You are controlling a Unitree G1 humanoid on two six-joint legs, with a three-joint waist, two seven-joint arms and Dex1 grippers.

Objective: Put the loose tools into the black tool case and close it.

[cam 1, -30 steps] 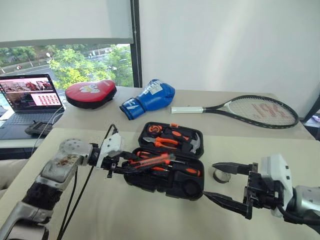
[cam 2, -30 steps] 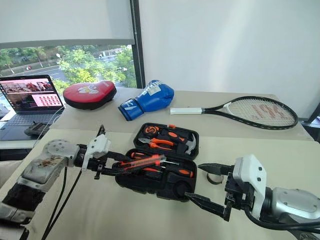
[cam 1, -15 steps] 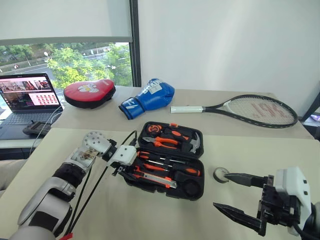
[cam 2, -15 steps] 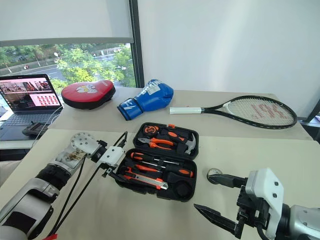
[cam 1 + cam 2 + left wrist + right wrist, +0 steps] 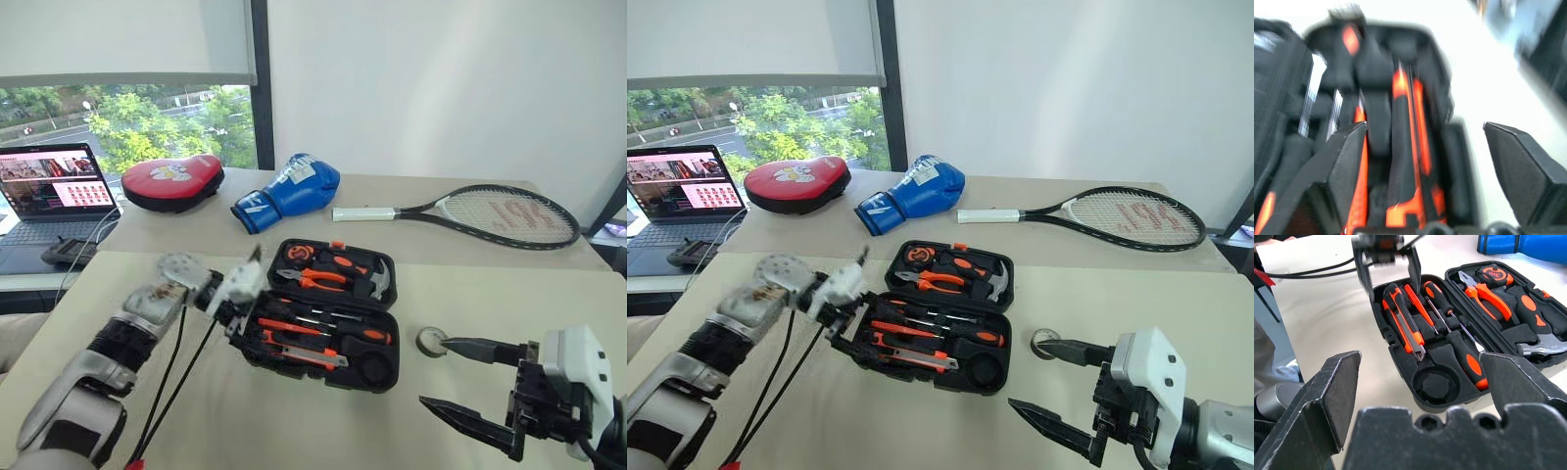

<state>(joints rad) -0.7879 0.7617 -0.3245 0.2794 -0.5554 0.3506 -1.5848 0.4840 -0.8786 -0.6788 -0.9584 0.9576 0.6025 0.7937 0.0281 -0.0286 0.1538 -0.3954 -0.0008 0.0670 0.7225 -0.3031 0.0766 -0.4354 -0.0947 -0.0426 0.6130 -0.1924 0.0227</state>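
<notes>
utility knife (image 5: 304,354) now released into case (image 5: 328,364); both jaws open, empty, tape roll (image 5: 430,341) beside right

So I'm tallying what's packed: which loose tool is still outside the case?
The small dark tape roll, alone on the table right of the black tool case; the screwdrivers and knife lie inside.

Open end effector (image 5: 1422,161) over seemingly utility knife (image 5: 1403,161) in case (image 5: 1437,58).
</notes>
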